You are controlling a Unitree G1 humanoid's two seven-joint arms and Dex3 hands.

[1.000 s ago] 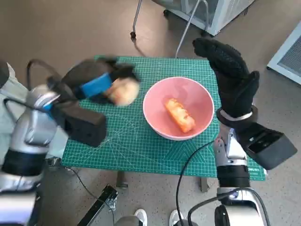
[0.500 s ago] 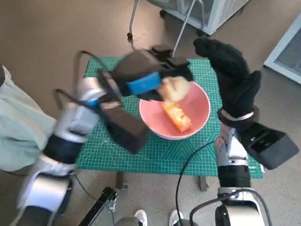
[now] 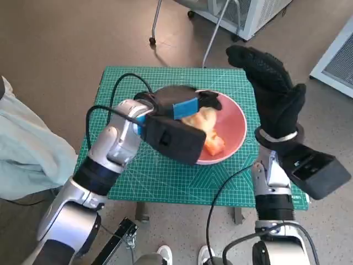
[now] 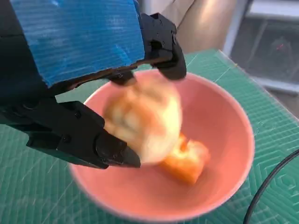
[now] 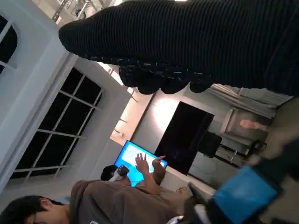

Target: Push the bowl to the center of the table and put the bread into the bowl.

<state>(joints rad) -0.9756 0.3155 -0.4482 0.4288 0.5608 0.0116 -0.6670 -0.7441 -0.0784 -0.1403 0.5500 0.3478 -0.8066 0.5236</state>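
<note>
Head view, looking steeply down. My left hand [image 3: 185,107] reaches over the pink bowl [image 3: 234,118], its fingers opened wide to let go of a pale round piece of bread [image 3: 201,118] above the bowl's hollow. The left wrist view shows this release closely: black fingers [image 4: 117,151] sit on either side of the bread [image 4: 142,119], which is blurred and falling just over an orange piece of food [image 4: 189,161] lying on the bowl's floor [image 4: 224,140]. The bowl stands on the green cutting mat [image 3: 160,176] near the middle of the table. My right hand [image 3: 270,91], in its black knitted glove, is raised beside the bowl's right edge, flat and upright, holding nothing. In the right wrist view, the glove [image 5: 196,42] fills the upper part, and a person [image 5: 121,198] sits at a lit blue screen [image 5: 138,156].
</note>
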